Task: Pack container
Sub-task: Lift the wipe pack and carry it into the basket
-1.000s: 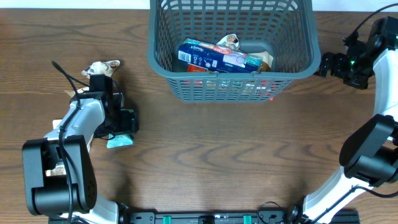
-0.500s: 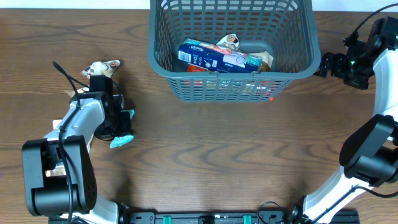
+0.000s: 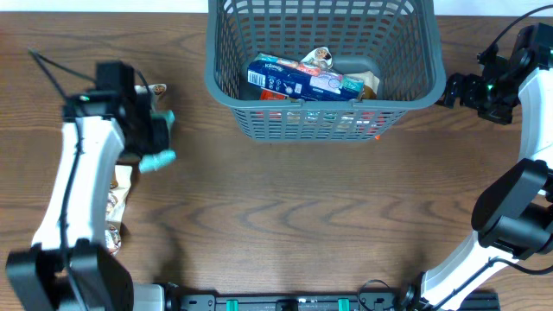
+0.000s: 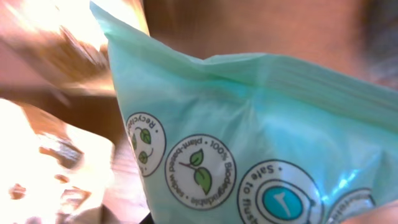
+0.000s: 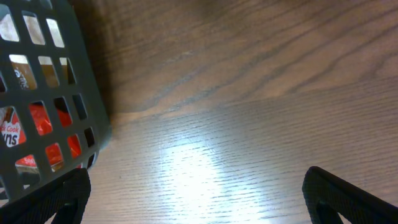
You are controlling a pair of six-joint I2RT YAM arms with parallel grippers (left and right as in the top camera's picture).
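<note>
The container (image 3: 226, 102), a large dark grey lattice basket, stands at the back centre. It holds a blue tissue pack (image 3: 294, 79) and other packets. My left gripper (image 3: 156, 138) is shut on a teal wipes packet (image 3: 159, 158), lifted above the table well left of the basket. That packet (image 4: 261, 143) fills the left wrist view and hides the fingers. My right gripper (image 3: 454, 89) stands open just right of the basket with nothing between its fingers. In the right wrist view this gripper (image 5: 196, 205) hangs over bare wood beside the basket wall (image 5: 37, 93).
A pale snack packet (image 3: 152, 90) lies on the table behind my left gripper. More packets (image 3: 117, 203) lie under the left arm near the table's left side. A bright packet (image 4: 50, 168) shows below the held one.
My left gripper shut on the teal wipes packet and lifted it off the table, moving toward the back. The right arm has not moved.
</note>
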